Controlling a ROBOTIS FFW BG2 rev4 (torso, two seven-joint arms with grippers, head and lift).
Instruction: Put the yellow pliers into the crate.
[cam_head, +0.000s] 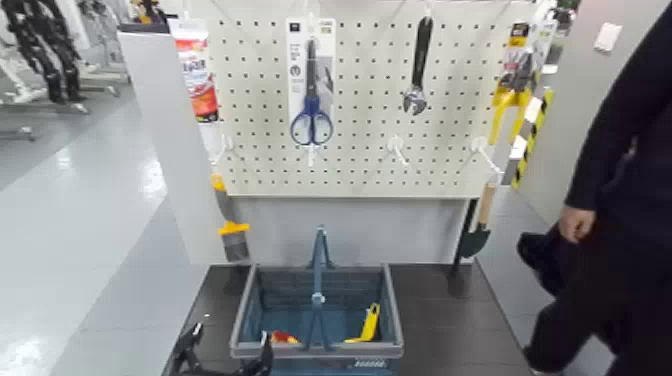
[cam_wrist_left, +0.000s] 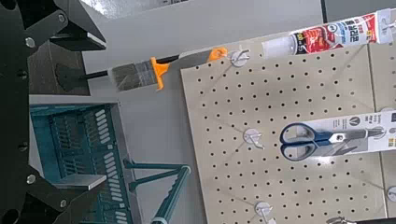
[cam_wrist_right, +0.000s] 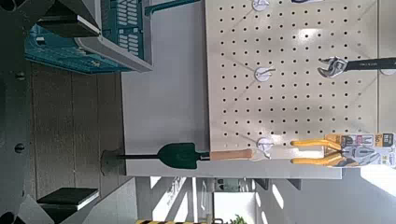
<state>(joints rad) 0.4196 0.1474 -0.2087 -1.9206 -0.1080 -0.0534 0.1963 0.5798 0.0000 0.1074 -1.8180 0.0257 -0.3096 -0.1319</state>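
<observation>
Foreground: left gripper (cam_head: 225, 356) low beside the crate's near left corner, spread and empty, no part in the pliers job that I can make out. Right gripper (cam_wrist_right: 82, 107) outside the head view; its own wrist view puts it in front of the dark table (cam_head: 455, 320), released, nothing between its fingers. Crate (cam_head: 395, 310) on that table, upright, central handle (cam_head: 319, 285) standing tall. Inside, a slim yellow piece (cam_head: 370, 322) leans near the right wall and a small red-and-yellow item (cam_head: 284, 337) lies toward the near left; neither is the target. Beyond, the pegboard (cam_head: 375, 175). Yellow pliers (cam_head: 515, 90) hang there on their card at the far right, handles downward, above the green trowel (cam_head: 475, 240) and well apart from both grippers. Blue scissors (cam_head: 312, 120), adjustable wrench (cam_head: 415, 90) and paintbrush (cam_head: 234, 240) also hang on the board side. A person (cam_head: 635, 190) stands to the right, one hand lowered, touching nothing of the display. Progress, my reading: crate in place and open above, the pliers part barely begun. Left to do: reach up with the right gripper, grasp, unhook, carry over, lower past the handle, let go.
</observation>
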